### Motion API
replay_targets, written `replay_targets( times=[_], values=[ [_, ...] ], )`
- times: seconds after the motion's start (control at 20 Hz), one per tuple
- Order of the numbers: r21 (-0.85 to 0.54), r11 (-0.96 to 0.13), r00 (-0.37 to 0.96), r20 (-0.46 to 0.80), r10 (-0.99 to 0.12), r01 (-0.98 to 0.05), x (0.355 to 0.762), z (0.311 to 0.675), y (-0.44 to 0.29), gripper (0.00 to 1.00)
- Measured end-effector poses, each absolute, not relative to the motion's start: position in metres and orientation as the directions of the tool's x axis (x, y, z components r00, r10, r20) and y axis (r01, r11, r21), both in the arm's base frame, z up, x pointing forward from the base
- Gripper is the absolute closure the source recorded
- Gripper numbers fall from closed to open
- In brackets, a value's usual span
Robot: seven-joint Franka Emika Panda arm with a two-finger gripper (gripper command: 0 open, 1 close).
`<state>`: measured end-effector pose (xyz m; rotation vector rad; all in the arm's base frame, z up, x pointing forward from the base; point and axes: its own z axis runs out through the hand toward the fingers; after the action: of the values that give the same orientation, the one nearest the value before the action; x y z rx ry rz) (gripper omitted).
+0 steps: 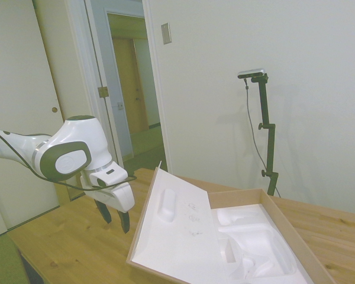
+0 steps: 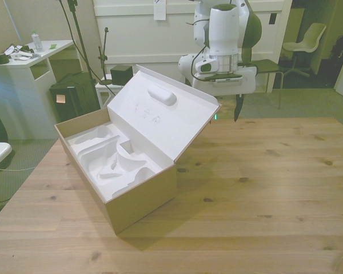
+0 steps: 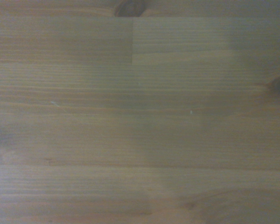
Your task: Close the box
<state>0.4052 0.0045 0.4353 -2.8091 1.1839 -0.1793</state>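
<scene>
While the box [image 2: 138, 197] lid stands raised, end effector [image 1: 116, 220] fingers fully apart, empty, behind lid.

Matt cardboard box [image 2: 138, 200] — knotty wooden table [image 2: 263, 188]

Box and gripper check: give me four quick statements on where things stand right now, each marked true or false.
1. The box has its lid raised. True.
2. The gripper is gripping the lid. False: it hangs apart from it, behind the lid's outer side.
3. White moulded foam lines the box. True.
4. The wrist view shows the foam. False: only the table.
</scene>
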Motion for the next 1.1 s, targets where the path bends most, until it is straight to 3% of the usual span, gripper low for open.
replay_targets(
  times=[0.2,0.4,0.65,0.9,1.1],
  values=[
    [-0.121,-0.688,0.687,0.061,-0.724,-0.715,0.405,0.43,0.0,0.0],
    [-0.158,-0.648,0.647,0.065,-0.759,-0.745,0.408,0.448,-0.024,0.0],
    [-0.24,-0.56,0.558,0.082,-0.826,-0.793,0.4,0.509,-0.094,0.0],
    [-0.37,-0.372,0.355,0.116,-0.928,-0.851,0.38,0.587,-0.242,0.0],
    [-0.452,-0.251,0.212,0.135,-0.968,-0.856,0.4,0.623,-0.316,0.0]
  ],
)
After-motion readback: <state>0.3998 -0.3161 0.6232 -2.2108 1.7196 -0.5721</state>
